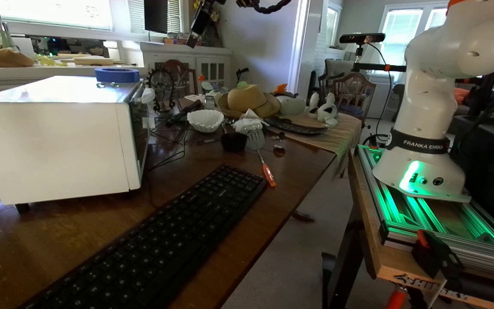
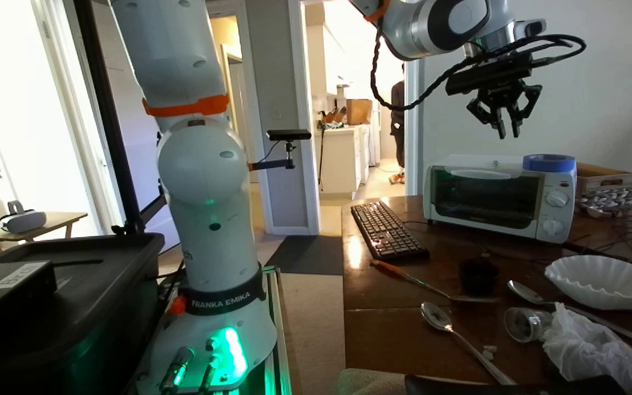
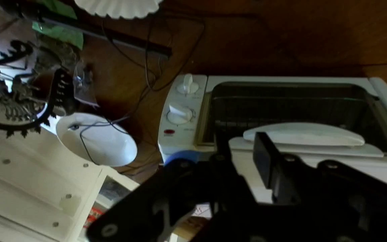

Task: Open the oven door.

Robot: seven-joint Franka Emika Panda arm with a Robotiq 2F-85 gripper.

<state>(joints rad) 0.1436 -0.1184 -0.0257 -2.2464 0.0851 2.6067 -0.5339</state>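
Observation:
The white oven (image 1: 54,146) stands on the table; it also shows in an exterior view (image 2: 556,219) and in the wrist view (image 3: 180,134). Its dark glass oven door (image 2: 480,198) is shut, with a curved white handle (image 2: 472,173) along the top edge. In the wrist view the door (image 3: 291,104) and handle (image 3: 304,133) lie beyond the fingertips. My gripper (image 2: 509,131) points down above the oven, apart from it. In the wrist view the gripper (image 3: 242,144) has its fingers parted by a moderate gap, with nothing between them. Its fingertips (image 1: 193,40) show at the top of an exterior view.
A blue tape roll (image 2: 549,162) lies on the oven's top, near the knob side. A black keyboard (image 1: 161,240), an orange-handled spatula (image 1: 266,167), a dark cup (image 1: 234,141) and a white fluted bowl (image 2: 604,281) lie on the table. Cables (image 3: 149,77) run beside the oven.

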